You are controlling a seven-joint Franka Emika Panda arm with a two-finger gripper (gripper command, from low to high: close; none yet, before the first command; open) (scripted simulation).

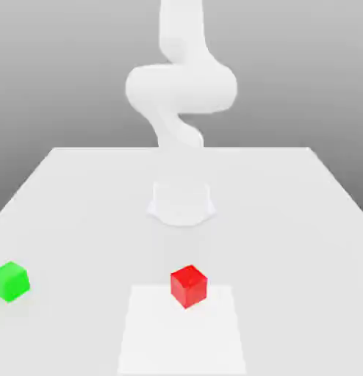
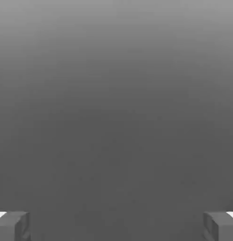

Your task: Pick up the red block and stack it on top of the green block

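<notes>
- The red block (image 1: pixel 189 286) rested on the white table (image 1: pixel 81 191), near the front edge, on a paler square patch (image 1: pixel 151 338).
- The green block (image 1: pixel 10 280) sat well apart from it, toward the exterior view's left.
- The gripper (image 2: pixel 116 226) stood wide open; its two grey fingertips (image 2: pixel 12 226) held nothing and faced empty grey background.
- The red block looked rigid, small and probably light; its flat faces suggested a grasp across two opposite sides, at mid-height.
- Nothing lay between the blocks; the arm's base (image 1: pixel 181 202) stood behind them, clear of the path.
</notes>
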